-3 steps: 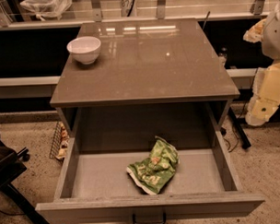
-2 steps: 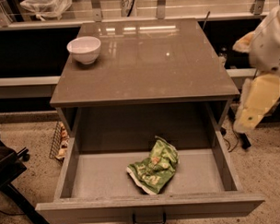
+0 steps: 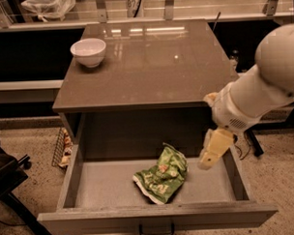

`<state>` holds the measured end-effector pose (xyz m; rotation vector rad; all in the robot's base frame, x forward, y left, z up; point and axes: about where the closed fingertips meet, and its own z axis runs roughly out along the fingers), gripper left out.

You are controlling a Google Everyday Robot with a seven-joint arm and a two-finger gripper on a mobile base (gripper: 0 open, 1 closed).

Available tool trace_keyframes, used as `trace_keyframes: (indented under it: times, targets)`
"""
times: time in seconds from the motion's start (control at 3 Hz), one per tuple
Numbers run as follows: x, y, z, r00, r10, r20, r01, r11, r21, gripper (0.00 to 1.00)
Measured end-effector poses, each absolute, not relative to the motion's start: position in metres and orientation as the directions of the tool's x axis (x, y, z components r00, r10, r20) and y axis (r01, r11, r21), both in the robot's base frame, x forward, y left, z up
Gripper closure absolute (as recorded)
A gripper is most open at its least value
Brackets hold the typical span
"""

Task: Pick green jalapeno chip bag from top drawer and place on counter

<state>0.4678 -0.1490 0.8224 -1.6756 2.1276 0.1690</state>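
- Since the earlier frames, the robot's white arm point(image 3: 262, 84) has swung in from the right edge of the picture toward the centre, and its gripper point(image 3: 207, 160) now hangs over the right part of the open top drawer point(image 3: 155, 219) instead of outside the cabinet.
- Pale yellow and pointing down and to the left, the gripper sits just right of the green jalapeno chip bag point(image 3: 162, 175) and appears clear of it; the claw is fully open.
- The chip bag has not moved: it lies crumpled on the drawer floor, slightly right of centre and toward the front panel, its light-green foil showing pale print.
- The drawer stands pulled fully out toward the bottom of the frame, its small dark handle point(image 3: 156, 231) visible at the bottom edge below the front panel.
- Above it, the glossy grey-brown counter point(image 3: 150, 71) fills the upper middle of the frame and reflects strips of light near its far edge.
- A white bowl point(image 3: 88, 52) stands upright on the counter's far left corner, as before, well apart from the arm.
- At the left side of the cabinet, a wire basket point(image 3: 61, 150) rests on the speckled floor point(image 3: 27, 143).
- A clear plastic bag point(image 3: 48, 6) sits on the shelf in the upper left of the frame, behind the counter.
- Part of a dark chair point(image 3: 9, 180) intrudes at the lower left.
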Motion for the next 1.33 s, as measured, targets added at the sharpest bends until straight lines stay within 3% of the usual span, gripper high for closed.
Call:
trace_keyframes:
  times: [0.67,1.33]
  targets:
    - [0.498,-0.113,0.725,-0.241,-0.845,-0.477,-0.937,0.331,-0.114,0.0]
    - [0.499,-0.092,0.647,-0.281,-0.852,-0.442,-0.938,0.342,-0.063,0.0]
